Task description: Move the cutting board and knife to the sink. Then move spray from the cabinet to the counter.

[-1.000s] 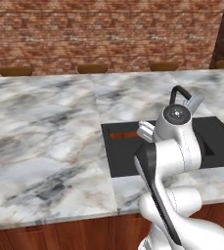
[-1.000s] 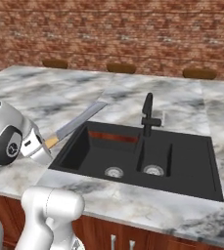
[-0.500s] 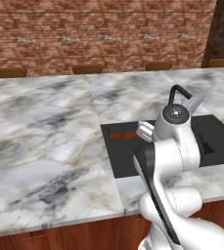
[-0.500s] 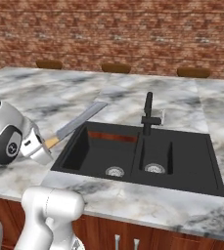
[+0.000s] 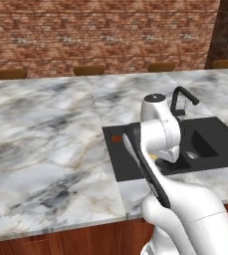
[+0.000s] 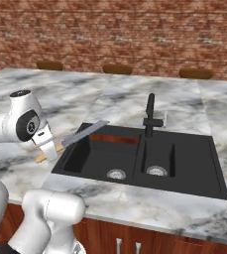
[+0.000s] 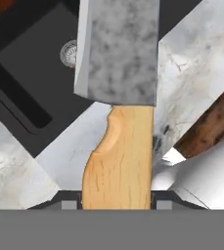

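Fingers (image 7: 116,201) grip the knife (image 7: 117,102) by its wooden handle, blade over the sink (image 6: 194,166).

No lettering, label, brand, number or sign reads anywhere I look right now: none on the knife (image 7: 117,97) blade or its wooden handle in front of my gripper (image 7: 116,202), none on the black sink (image 6: 149,158) beyond it, and none on the marble counter (image 5: 46,149) beside me or the brick wall (image 6: 115,34) far ahead.
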